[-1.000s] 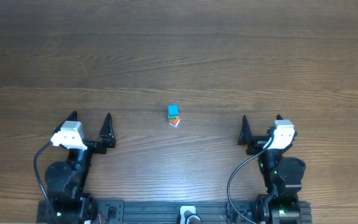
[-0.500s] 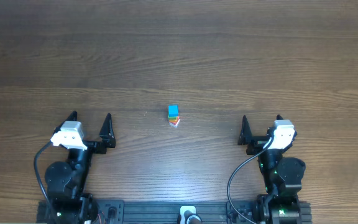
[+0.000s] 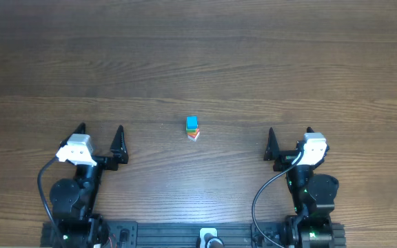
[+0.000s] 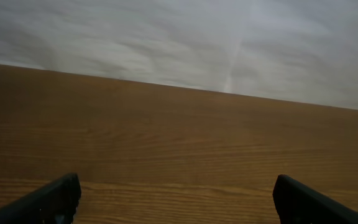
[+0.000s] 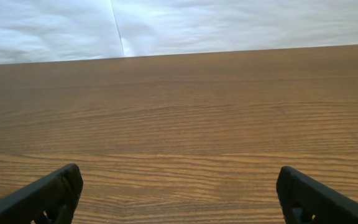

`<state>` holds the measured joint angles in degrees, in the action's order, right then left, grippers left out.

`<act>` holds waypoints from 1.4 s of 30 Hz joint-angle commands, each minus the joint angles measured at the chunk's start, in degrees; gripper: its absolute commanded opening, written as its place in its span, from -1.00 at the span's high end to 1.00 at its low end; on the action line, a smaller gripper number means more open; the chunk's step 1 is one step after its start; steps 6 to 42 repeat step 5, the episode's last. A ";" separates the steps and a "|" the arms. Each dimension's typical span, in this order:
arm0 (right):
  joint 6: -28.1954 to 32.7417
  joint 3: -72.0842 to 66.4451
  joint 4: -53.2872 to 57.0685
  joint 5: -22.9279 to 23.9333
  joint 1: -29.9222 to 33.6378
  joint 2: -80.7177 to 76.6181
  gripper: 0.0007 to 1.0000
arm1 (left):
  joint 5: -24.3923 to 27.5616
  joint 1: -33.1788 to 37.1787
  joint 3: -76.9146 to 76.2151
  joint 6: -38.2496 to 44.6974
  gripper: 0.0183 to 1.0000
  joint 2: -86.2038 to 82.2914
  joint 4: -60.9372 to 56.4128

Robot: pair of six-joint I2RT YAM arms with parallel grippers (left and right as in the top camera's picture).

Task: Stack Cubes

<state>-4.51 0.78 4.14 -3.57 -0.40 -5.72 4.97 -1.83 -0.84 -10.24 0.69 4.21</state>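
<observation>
- Top view: a small cube stack [image 3: 193,129], with a blue cube [image 3: 192,122] on top, stands on the wooden table [image 3: 198,55]. It is between the left gripper [image 3: 100,129] and the right gripper [image 3: 290,131], well apart from both. Both grippers are spread wide and hold nothing.
- Left wrist view: its fingers [image 4: 58,196] are set wide apart over the table.
- Right wrist view: its fingers [image 5: 51,190] are set wide apart over the table.

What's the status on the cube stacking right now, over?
Open and empty: left gripper, right gripper, near their bases. Standing mid-table: cube stack, blue cube on top. Nothing in the way.
</observation>
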 commanded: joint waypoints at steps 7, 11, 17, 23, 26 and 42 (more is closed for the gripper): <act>0.11 -0.48 -0.11 -0.44 0.04 0.57 -0.98 | 0.11 -0.20 0.50 0.83 -1.00 -0.31 -0.20; 0.11 -0.48 -0.11 -0.44 0.04 0.57 -0.98 | 0.11 -0.20 0.50 0.83 -1.00 -0.31 -0.20; 0.11 -0.48 -0.11 -0.44 0.04 0.57 -0.98 | 0.11 -0.20 0.50 0.83 -1.00 -0.31 -0.20; 0.11 -0.48 -0.11 -0.44 0.04 0.57 -0.98 | 0.11 -0.20 0.50 0.83 -1.00 -0.31 -0.20; 0.11 -0.48 -0.11 -0.44 0.04 0.57 -0.98 | 0.11 -0.20 0.50 0.83 -1.00 -0.31 -0.20; 0.11 -0.48 -0.11 -0.44 0.04 0.57 -0.98 | 0.11 -0.20 0.50 0.83 -1.00 -0.31 -0.20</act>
